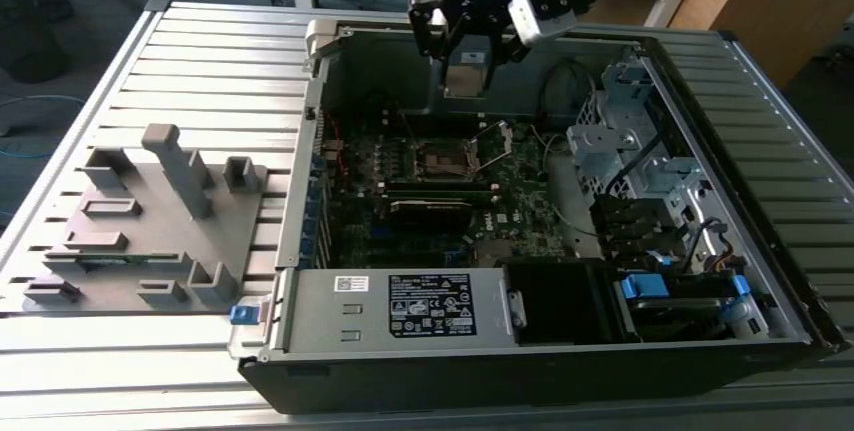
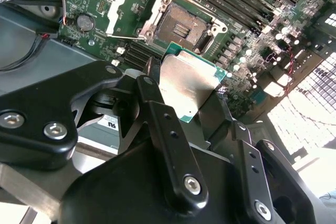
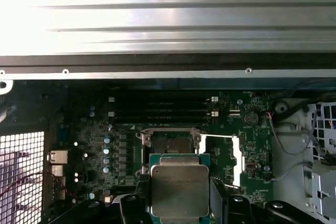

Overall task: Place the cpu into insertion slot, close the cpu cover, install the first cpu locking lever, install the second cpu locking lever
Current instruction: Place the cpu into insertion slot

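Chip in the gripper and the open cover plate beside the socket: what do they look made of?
The chip: dull grey metal lid, matte with soft glare, seated on a green board that shows at its edges. The cover plate: likely thin stamped steel, bright silver, glaring white in the light.

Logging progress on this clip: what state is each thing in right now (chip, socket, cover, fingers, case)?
cpu: held in the air above the board, not yet seated.
insertion slot: empty and uncovered.
cpu cover: swung open beside the slot.
fingers: shut on the cpu's edges.
computer case: lying flat, side open.
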`<state>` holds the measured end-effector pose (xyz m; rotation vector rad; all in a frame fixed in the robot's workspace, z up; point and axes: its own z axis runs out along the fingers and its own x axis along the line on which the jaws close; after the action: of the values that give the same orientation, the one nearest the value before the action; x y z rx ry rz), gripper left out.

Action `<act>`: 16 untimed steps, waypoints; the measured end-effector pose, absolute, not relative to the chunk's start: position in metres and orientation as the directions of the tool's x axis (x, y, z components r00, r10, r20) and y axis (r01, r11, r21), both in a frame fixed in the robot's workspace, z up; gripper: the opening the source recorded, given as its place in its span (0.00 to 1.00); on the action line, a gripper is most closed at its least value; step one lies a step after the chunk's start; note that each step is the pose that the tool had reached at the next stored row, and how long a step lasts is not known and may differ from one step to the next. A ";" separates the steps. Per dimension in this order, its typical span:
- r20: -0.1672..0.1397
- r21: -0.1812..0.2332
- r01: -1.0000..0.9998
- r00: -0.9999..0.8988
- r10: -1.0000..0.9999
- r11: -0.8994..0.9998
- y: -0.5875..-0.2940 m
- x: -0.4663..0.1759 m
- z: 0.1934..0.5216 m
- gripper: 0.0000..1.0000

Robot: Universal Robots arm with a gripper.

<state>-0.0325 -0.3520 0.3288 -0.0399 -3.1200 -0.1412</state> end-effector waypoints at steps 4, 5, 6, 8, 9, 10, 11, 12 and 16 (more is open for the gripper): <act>0.019 0.090 0.026 -1.000 0.025 0.996 -0.352 -0.033 0.326 0.54; 0.019 0.090 0.026 -1.000 0.025 0.996 -0.352 -0.033 0.325 0.54; 0.019 0.090 0.026 -1.000 0.025 0.996 -0.352 -0.033 0.324 0.54; 0.019 0.090 0.026 -1.000 0.025 0.996 -0.352 -0.033 0.323 0.54; 0.019 0.090 0.026 -1.000 0.025 0.996 -0.352 -0.033 0.323 0.54; 0.019 0.090 0.026 -1.000 0.025 0.996 -0.352 -0.033 0.322 0.54; 0.019 0.090 0.026 -1.000 0.025 0.996 -0.352 -0.033 0.321 0.54; 0.019 0.090 0.026 -1.000 0.025 0.996 -0.352 -0.033 0.320 0.54; 0.019 0.090 0.026 -1.000 0.025 0.996 -0.352 -0.034 0.313 0.54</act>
<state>-0.0336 -0.3519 0.3133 -0.0399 -3.1200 -0.1410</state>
